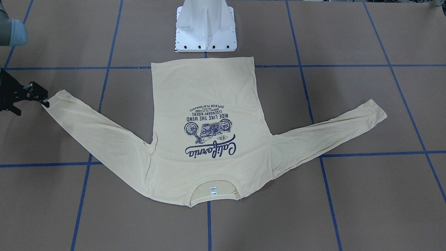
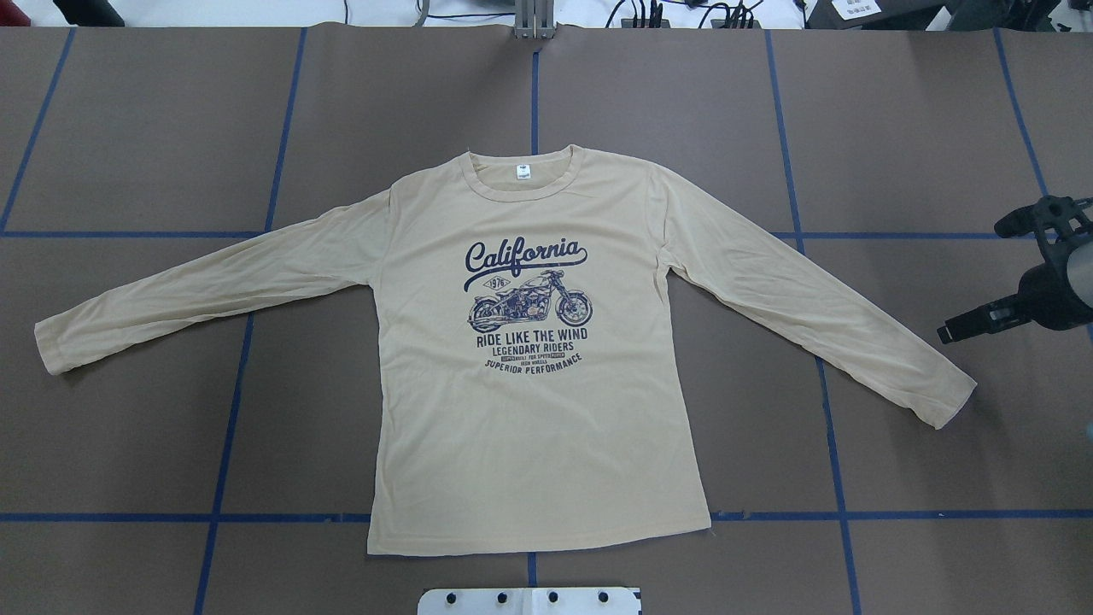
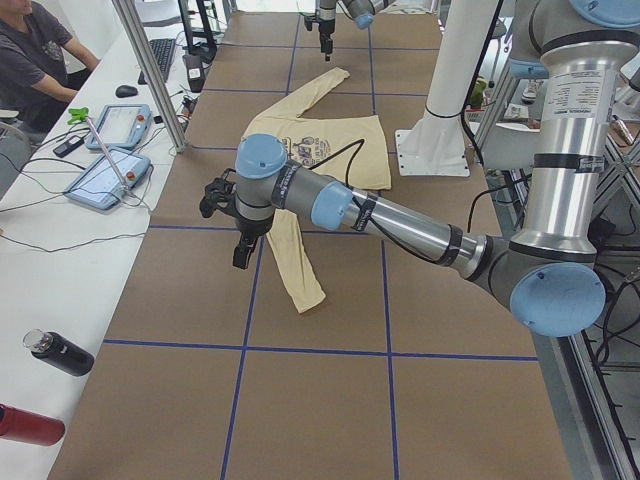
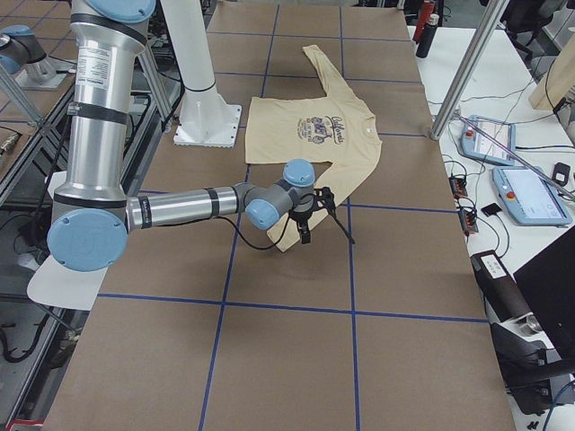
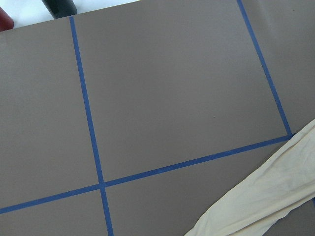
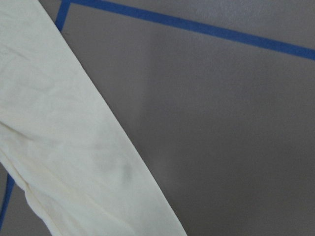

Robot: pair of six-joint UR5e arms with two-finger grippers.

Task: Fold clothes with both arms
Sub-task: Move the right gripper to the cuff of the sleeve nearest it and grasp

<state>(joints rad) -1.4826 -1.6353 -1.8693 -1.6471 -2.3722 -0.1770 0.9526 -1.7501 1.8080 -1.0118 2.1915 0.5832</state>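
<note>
Brown taped table [image 2: 128, 128] bears shirt [image 2: 529, 427], white pedestal [image 2: 529, 600] near hem.

Bright, even light from overhead falls on the brown table [image 2: 171, 128] and the shirt [image 2: 529, 444], which casts only thin, soft shadows along its edges. The right wrist view is blurred and soft; the fixed views look sharp

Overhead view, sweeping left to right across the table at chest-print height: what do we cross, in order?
Sleeve on the robot's left → motorcycle print → sleeve on the robot's right → right gripper, open.
</note>
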